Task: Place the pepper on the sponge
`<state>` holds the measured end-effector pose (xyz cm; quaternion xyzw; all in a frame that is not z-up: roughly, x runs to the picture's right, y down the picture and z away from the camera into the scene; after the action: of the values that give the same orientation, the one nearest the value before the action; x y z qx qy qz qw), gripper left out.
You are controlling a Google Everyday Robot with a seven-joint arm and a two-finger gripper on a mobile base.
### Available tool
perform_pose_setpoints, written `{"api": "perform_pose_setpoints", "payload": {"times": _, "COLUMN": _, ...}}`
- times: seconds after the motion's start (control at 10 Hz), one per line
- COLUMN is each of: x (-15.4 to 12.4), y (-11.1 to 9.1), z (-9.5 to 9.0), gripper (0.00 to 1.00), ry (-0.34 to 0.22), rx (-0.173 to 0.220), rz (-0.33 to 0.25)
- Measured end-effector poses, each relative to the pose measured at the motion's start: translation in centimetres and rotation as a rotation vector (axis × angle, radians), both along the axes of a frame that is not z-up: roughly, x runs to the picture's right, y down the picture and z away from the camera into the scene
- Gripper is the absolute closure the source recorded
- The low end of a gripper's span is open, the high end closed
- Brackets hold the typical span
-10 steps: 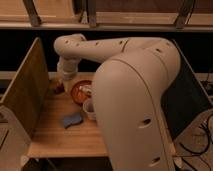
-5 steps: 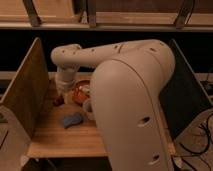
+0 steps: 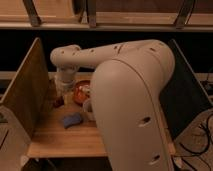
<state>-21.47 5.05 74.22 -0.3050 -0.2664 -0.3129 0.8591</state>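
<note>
The bulky cream-coloured robot arm (image 3: 131,100) fills the centre and right of the frame. Its upper link reaches toward the upper left, then bends straight down at the wrist. It hides much of the pale wooden bench (image 3: 65,141), which has a tall wooden side panel (image 3: 24,95) at left and a dark panel (image 3: 188,90) at right. A round orange-brown plate (image 3: 80,93) lies beside the wrist. The small flat blue-grey sponge (image 3: 72,120) sits lower left of centre. The closed end effector (image 3: 61,97) points down left of the plate, with the small dark red pepper (image 3: 59,102) at its tip, apart from the sponge.
</note>
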Motion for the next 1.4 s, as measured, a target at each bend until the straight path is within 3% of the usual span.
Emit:
{"api": "perform_pose_setpoints", "payload": {"times": 0.3, "x": -0.5, "y": 0.2, "z": 1.6, "gripper": 1.00, "ry": 0.008, "rx": -0.019, "rz": -0.087}}
{"api": "perform_pose_setpoints", "payload": {"times": 0.7, "x": -1.3, "y": 3.4, "z": 3.1, "gripper": 1.00, "ry": 0.015, "rx": -0.122, "rz": -0.157}}
{"api": "perform_pose_setpoints", "payload": {"times": 0.9, "x": -1.1, "y": 4.7, "z": 3.6, "gripper": 1.00, "ry": 0.021, "rx": -0.145, "rz": -0.185}}
{"api": "perform_pose_setpoints", "payload": {"times": 1.0, "x": -0.8, "y": 5.0, "z": 4.0, "gripper": 1.00, "ry": 0.022, "rx": -0.136, "rz": -0.201}}
{"api": "perform_pose_setpoints", "payload": {"times": 1.2, "x": -0.2, "y": 4.9, "z": 4.5, "gripper": 1.00, "ry": 0.017, "rx": -0.080, "rz": -0.223}}
{"api": "perform_pose_setpoints", "payload": {"times": 1.4, "x": 0.1, "y": 3.8, "z": 4.8, "gripper": 1.00, "ry": -0.011, "rx": 0.033, "rz": -0.233}}
